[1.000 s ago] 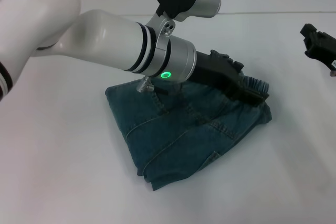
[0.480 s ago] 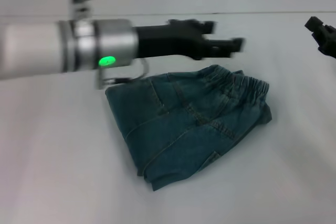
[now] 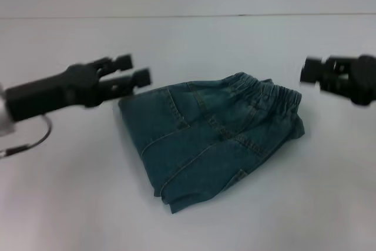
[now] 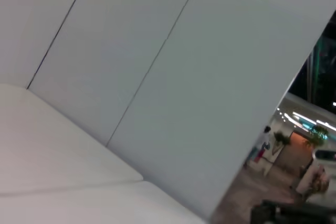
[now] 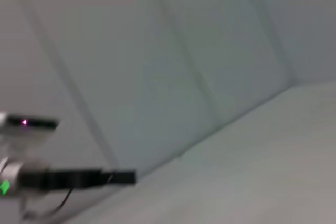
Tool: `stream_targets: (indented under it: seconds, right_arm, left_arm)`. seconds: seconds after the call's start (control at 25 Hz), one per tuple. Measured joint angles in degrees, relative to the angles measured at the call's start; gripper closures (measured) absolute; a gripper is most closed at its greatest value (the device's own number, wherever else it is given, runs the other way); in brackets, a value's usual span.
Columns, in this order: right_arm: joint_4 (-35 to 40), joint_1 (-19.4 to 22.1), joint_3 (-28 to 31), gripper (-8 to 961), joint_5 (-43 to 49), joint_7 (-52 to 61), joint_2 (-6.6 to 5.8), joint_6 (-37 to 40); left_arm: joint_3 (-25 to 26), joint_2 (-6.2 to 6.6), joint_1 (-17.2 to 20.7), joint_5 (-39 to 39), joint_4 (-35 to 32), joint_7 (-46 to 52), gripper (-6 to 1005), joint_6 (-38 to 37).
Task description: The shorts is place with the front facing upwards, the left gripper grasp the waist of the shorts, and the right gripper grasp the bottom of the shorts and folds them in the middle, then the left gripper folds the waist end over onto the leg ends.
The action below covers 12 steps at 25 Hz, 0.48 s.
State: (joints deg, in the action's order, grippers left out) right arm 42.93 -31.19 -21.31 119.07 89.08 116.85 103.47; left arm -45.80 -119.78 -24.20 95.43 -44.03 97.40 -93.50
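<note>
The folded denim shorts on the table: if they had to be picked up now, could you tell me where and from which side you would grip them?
Probably the elastic waistband edge of the shorts, approached from above on the robot's right. That gathered band sits thick and raised, and the right gripper is nearest; the left gripper is open beside the far corner.

— Where's the head camera looking?
— Down and forward over the white table [image 3: 70, 204], from fairly high, taking in the folded shorts [image 3: 211, 136].
— And the wrists?
— Both point about level at wall panels [image 4: 157, 66] and the table top. The right wrist view also catches the left arm [image 5: 63, 178] far off, shared with the head view.
</note>
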Motion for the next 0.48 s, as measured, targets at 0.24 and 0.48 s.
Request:
stream_targets:
  seconds: [0.24,0.48]
  right_arm:
    - [6.79,2.93,-9.34,541,0.69,3.55,-1.63,5.18]
    - [7.4,3.13,-9.6,287,5.19,5.98,-2.9,6.09]
  left_arm:
    - [5.15,0.13,2.73,12.64,-3.58,-0.41,76,-7.14]
    - [6.41,-0.31,3.75,19.38,-6.46,-0.42,76,-7.74]
